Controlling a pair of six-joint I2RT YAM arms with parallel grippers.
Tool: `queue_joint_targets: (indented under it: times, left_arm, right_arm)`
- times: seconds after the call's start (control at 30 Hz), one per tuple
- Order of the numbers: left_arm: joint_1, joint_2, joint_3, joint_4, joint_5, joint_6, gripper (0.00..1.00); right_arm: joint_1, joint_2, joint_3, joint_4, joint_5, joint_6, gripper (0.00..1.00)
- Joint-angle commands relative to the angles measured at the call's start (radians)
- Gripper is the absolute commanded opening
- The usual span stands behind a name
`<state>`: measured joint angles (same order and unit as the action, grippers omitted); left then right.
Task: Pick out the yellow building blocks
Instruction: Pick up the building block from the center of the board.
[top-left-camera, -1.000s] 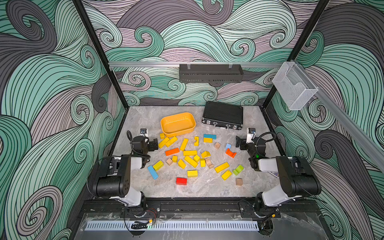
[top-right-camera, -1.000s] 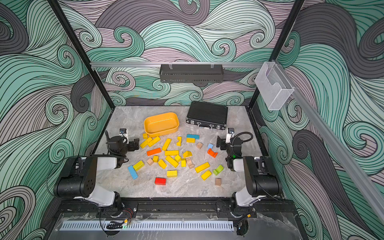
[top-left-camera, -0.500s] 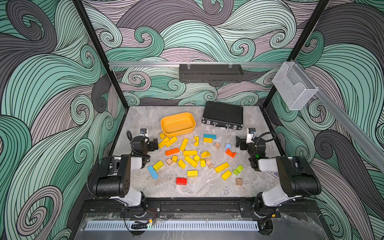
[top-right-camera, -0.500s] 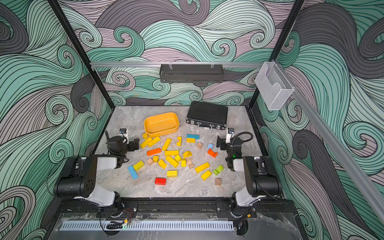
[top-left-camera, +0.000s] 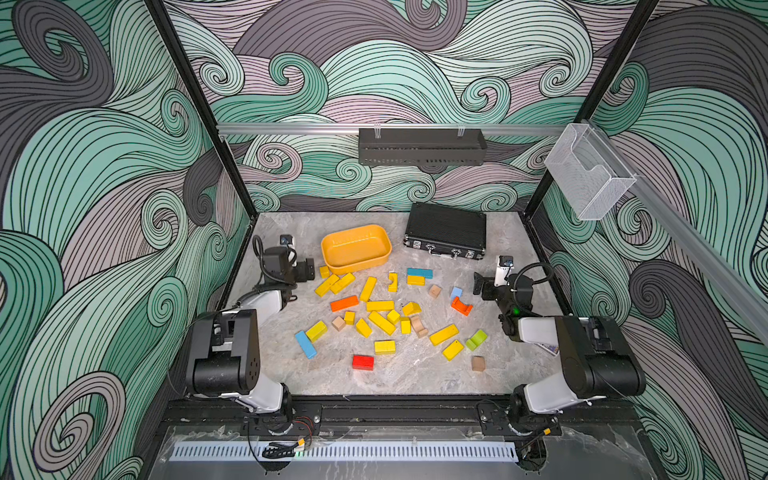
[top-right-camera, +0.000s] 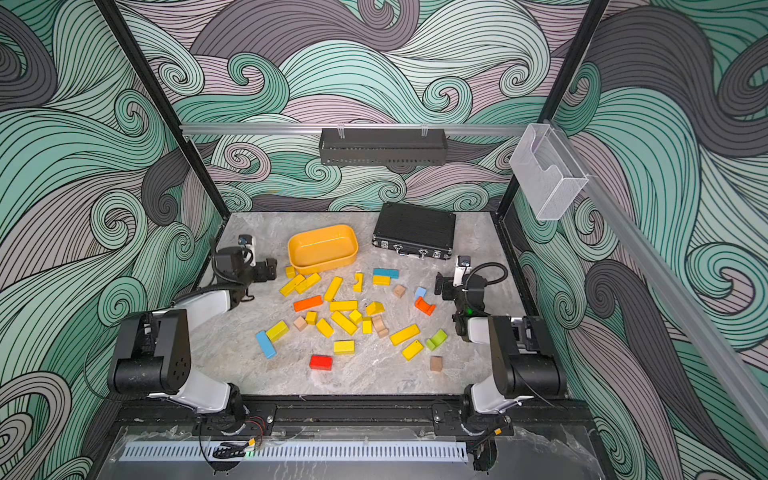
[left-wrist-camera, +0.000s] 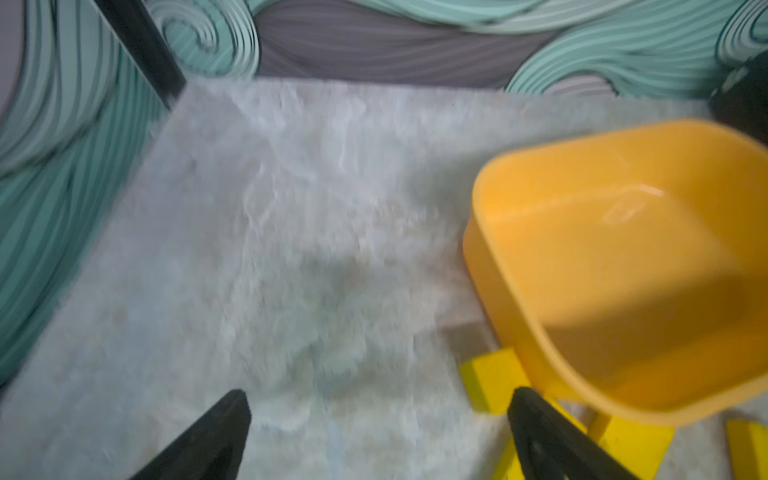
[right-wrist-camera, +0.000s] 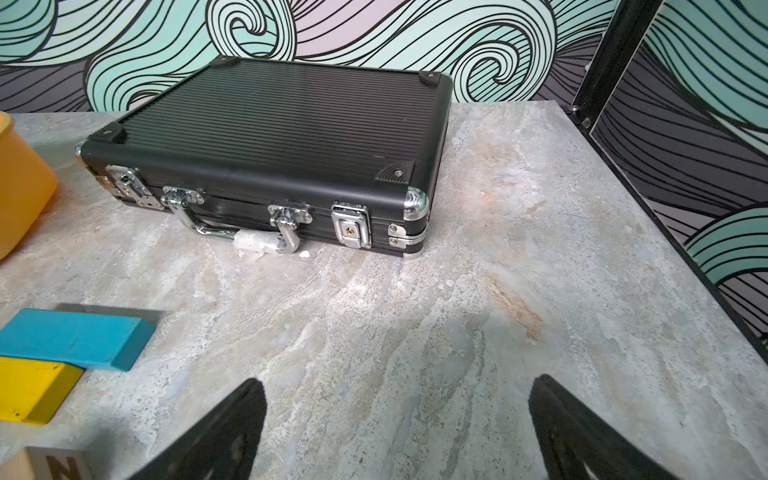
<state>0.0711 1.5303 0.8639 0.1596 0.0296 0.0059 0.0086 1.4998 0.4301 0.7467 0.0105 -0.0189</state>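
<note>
Across mid-table, lying scattered among other coloured pieces just near of the orange tub (top-left-camera: 361, 261): the yellow building blocks (top-left-camera: 380, 306). Hanging wide open, gripping nothing: left gripper (left-wrist-camera: 380, 399) at far left beside the tub, right gripper (right-wrist-camera: 399, 384) at right, facing the black case (right-wrist-camera: 266, 153). Showing only in the right wrist view: letter N printed on a wooden cube (right-wrist-camera: 54, 465). Appearing blurred: the left wrist view.

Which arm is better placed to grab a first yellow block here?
Left. The left gripper is open beside a small yellow cube by the orange tub. The right gripper, also open, points at bare table toward the black case; nearest it are an orange arch and a pale blue block.
</note>
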Motion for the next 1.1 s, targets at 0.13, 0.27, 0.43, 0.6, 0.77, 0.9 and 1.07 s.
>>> queue_joint_targets:
  times: [0.13,0.27,0.43,0.6,0.77,0.9,1.07]
  left_arm:
    - [0.007,0.047,0.434,-0.724,0.042,0.052,0.91]
    - [0.007,0.066,0.529,-0.895,0.131,0.074,0.89]
    - [0.007,0.061,0.566,-1.022,0.247,0.168,0.86]
    - [0.006,0.04,0.579,-1.103,0.114,0.189,0.88]
    - [0.006,-0.008,0.51,-1.089,0.07,0.23,0.88]
    - [0.005,-0.041,0.468,-1.093,0.109,0.262,0.88]
    - [0.006,-0.076,0.432,-1.048,0.047,0.224,0.89]
  right_arm:
    - [0.059,-0.167,0.291,-0.558,0.01,0.11,0.89]
    - [0.099,-0.131,0.461,-0.824,-0.124,0.243,0.84]
    - [0.291,-0.068,0.552,-0.949,-0.097,0.294,0.68]
    - [0.447,0.079,0.727,-1.1,-0.098,0.317,0.6]
    - [0.526,0.216,0.856,-1.185,-0.095,0.345,0.59]
    - [0.575,0.35,0.97,-1.246,-0.104,0.348,0.59]
    - [0.626,0.486,1.084,-1.302,-0.092,0.359,0.61]
